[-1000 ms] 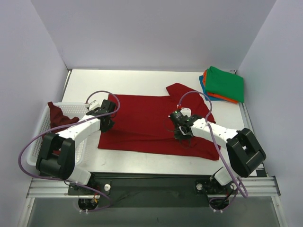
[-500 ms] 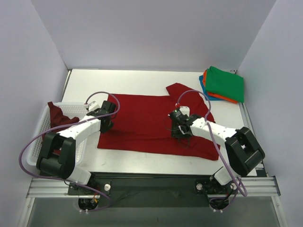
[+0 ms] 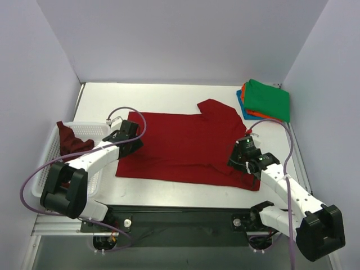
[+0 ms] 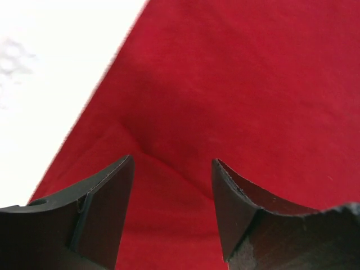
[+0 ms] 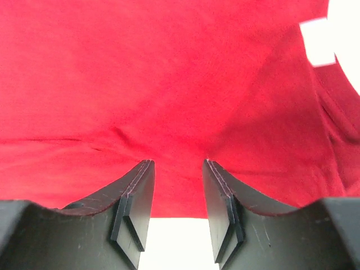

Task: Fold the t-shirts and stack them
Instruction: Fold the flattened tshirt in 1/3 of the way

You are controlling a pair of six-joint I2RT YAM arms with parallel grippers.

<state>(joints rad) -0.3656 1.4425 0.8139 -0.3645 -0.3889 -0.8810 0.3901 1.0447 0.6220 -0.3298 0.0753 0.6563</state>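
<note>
Red t-shirt [image 3: 180,146]: spread flat near the middle of the table [image 3: 163,98], one sleeve poking toward the rear. It lies between the two arms, so each can work its own end.
Left tool [image 4: 172,169]: jaws wide apart with nothing between them. It hangs low over the shirt's left end, just inside the edge where the red cloth meets bare table. A shallow crease runs in the cloth ahead of the fingers.
Right tool [image 5: 177,163]: jaws only partly apart, with a narrow gap and no cloth pinched in it. It sits at the shirt's near right corner, the cloth edge and a strip of white table showing below the pads.
Maroon t-shirt [image 3: 70,140]: bunched in the white mesh basket [image 3: 84,124] at the far left, waiting unfolded.
Finished stack: green t-shirt [image 3: 267,98] on top, with an orange t-shirt [image 3: 263,116] and a blue t-shirt [image 3: 242,104] beneath. It sits at the right rear corner, almost touching the red one, but the folding area stays free.
Step in hand: probably between grips, with both tools placed at opposite ends for the next fold.
Risk: a shallow pinch could take one layer only and drag the shirt askew.
</note>
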